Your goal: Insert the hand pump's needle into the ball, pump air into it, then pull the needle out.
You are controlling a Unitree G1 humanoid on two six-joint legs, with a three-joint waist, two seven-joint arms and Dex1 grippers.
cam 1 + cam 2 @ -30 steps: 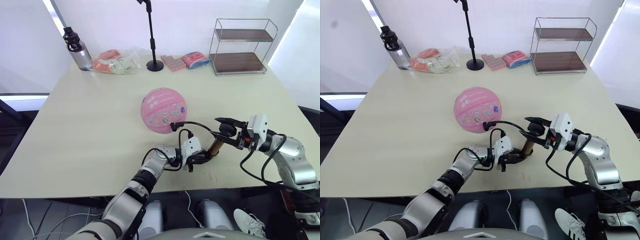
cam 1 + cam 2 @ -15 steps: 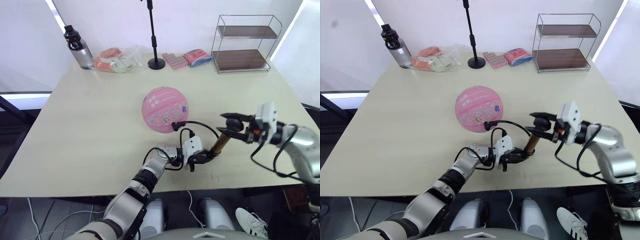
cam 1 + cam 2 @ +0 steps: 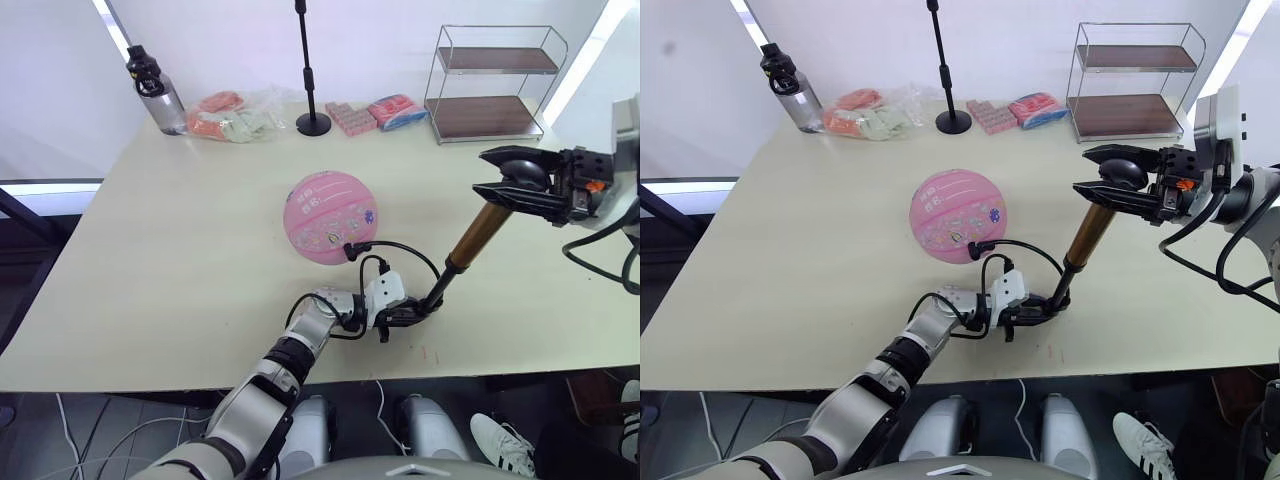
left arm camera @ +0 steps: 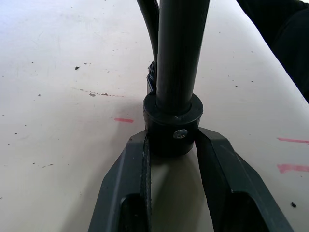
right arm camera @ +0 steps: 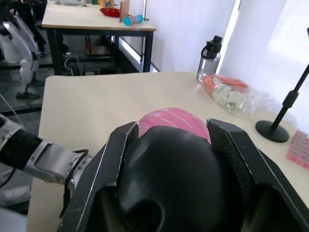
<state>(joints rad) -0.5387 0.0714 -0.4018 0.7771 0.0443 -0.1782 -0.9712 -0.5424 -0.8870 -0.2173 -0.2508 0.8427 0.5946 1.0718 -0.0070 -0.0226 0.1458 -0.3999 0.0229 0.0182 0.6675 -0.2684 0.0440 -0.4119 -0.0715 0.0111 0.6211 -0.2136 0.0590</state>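
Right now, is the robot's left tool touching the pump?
Touching. The left wrist view shows the left tool with both fingers pressed against the black bottom cap of the pump.

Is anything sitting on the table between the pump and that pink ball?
Nothing visible does. The hand pump stands beside the ball with only its black hose arcing across the gap to the ball's near side.

Pink flower-printed ball [image 3: 328,217]; bronze-gold, black-capped hand pump [image 3: 477,235].
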